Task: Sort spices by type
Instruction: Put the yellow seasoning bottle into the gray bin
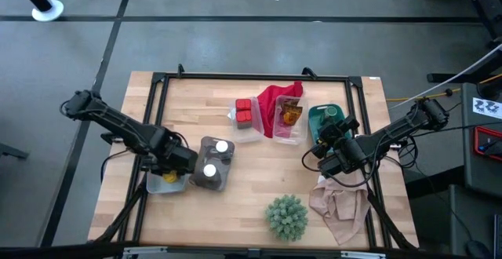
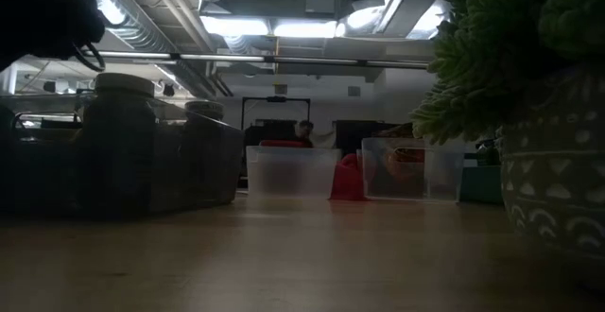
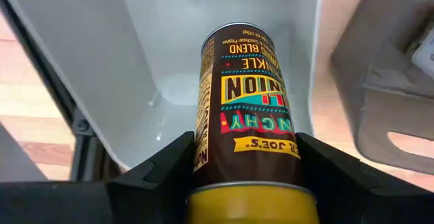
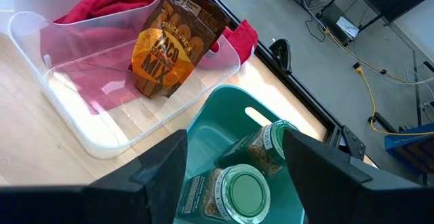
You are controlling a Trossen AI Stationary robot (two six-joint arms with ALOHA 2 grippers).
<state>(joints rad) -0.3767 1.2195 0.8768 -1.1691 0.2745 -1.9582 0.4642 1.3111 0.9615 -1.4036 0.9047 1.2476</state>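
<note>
In the left wrist view my left gripper (image 3: 247, 157) is shut on a yellow-capped jar (image 3: 247, 95) with a brown label, over a white bin (image 3: 135, 54). From above, that gripper (image 1: 174, 169) sits at the white bin (image 1: 161, 187) near the table's left front. My right gripper (image 4: 234, 146) is open above a teal bin (image 4: 224, 125) holding two green-lidded jars (image 4: 247, 190); it touches nothing. Two white-topped jars (image 1: 216, 157) stand in a grey bin. Two red tins (image 1: 244, 111) lie in a clear bin. A brown pouch (image 4: 169, 41) leans in another clear bin. My left gripper pinches the yellow-capped jar between its two fingers (image 3: 169, 166), on the label's sides (image 3: 203, 157) just past the cap. The jar lies along the fingers, its base pointing down into the white bin. Whether the base touches the bin's floor I cannot tell.
A red cloth (image 1: 276, 96) lies beside the pouch's clear bin. A spiky green plant (image 1: 286, 217) in a pot stands near the front edge, a beige cloth (image 1: 341, 204) to its right. A black frame (image 1: 259, 77) borders the table. Bare wood lies in the middle.
</note>
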